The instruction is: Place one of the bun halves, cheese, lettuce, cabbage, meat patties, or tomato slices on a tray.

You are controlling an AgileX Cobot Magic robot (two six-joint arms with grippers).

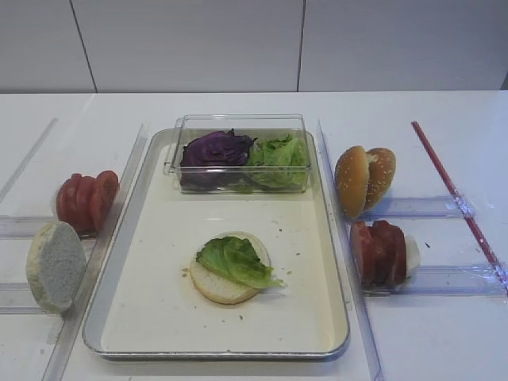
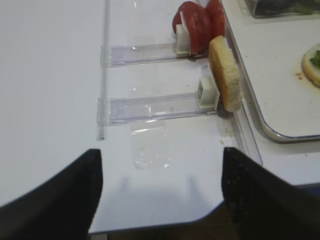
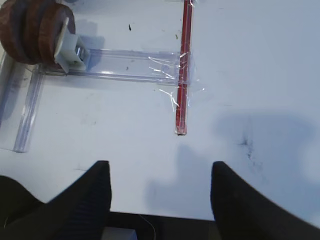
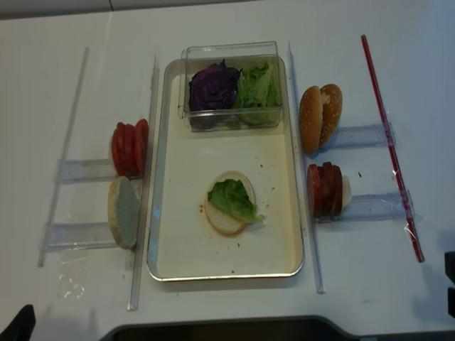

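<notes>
The large rectangular metal tray (image 1: 151, 317) with its raised shiny rim lay between clear plastic rails. A pale round bun half (image 1: 218, 284) rested flat on its cream floor, topped by the ruffled light-green lettuce leaf (image 1: 236, 262). The small clear plastic box (image 1: 238, 127) holding dark purple cabbage (image 1: 214, 148) sat at the far end. Open floor surrounded the bun. The left gripper (image 2: 160, 195) and right gripper (image 3: 160, 192) hovered over bare white table, jaws spread and empty. No legible writing showed.

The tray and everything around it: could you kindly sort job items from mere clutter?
Job: tray, bun half topped with lettuce, cabbage, tomato slices, standing bun halves.
Lying about: red stick, clear box, clear rails.
</notes>
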